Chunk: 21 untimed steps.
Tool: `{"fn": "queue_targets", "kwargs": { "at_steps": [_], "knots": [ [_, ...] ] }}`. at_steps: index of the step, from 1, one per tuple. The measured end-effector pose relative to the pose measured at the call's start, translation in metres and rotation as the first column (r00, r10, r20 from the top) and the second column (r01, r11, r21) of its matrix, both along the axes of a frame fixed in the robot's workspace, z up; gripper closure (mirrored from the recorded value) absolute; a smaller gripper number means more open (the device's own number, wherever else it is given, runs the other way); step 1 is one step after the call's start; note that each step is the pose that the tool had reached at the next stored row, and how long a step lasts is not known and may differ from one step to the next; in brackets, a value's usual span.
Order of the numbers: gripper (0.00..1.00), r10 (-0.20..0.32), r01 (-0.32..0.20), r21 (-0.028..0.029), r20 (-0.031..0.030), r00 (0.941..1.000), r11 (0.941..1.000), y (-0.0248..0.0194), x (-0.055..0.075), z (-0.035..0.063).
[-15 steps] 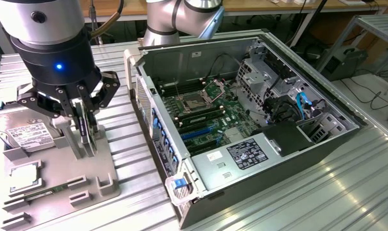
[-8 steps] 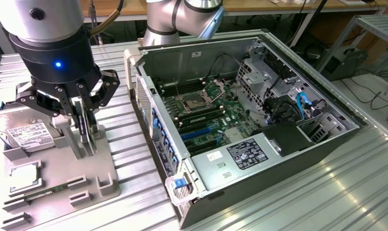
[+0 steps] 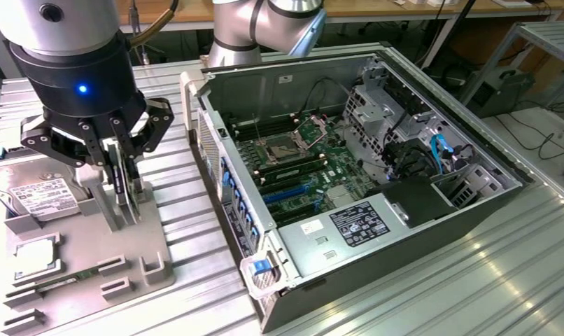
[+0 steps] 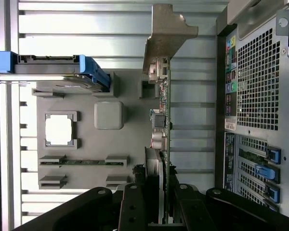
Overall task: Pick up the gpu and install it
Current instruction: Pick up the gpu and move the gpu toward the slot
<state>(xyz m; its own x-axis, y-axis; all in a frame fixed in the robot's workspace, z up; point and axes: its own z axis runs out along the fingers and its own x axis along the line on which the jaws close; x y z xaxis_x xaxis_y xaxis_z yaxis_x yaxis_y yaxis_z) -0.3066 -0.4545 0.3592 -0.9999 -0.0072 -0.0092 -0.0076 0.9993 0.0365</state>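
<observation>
Wrist view: gpu [image 4: 161, 120] edge-on between claw [image 4: 159, 185] jaws, seemingly gripped.

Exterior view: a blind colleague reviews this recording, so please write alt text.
The gripper clamps the gpu, upright in a gray fixture on the exterior view's left. An open computer case lies beside it, motherboard exposed.

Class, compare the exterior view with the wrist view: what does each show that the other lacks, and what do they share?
Exterior view: the open grey computer case's interior, with green motherboard and blue cables. Wrist view: the case's perforated metal rear grille. Both: the black gripper clamped on the thin green-and-black gpu, standing in the grey plastic tray that also holds the silver boxy hard drive.
</observation>
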Motion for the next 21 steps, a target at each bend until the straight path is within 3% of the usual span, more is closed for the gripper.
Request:
{"fn": "queue_targets", "kwargs": {
  "at_steps": [21],
  "knots": [
    [0.72,0.0,0.0,0.0,-0.0001,1.0,1.0,0.0,0.0,0.0135]
  ]
}}
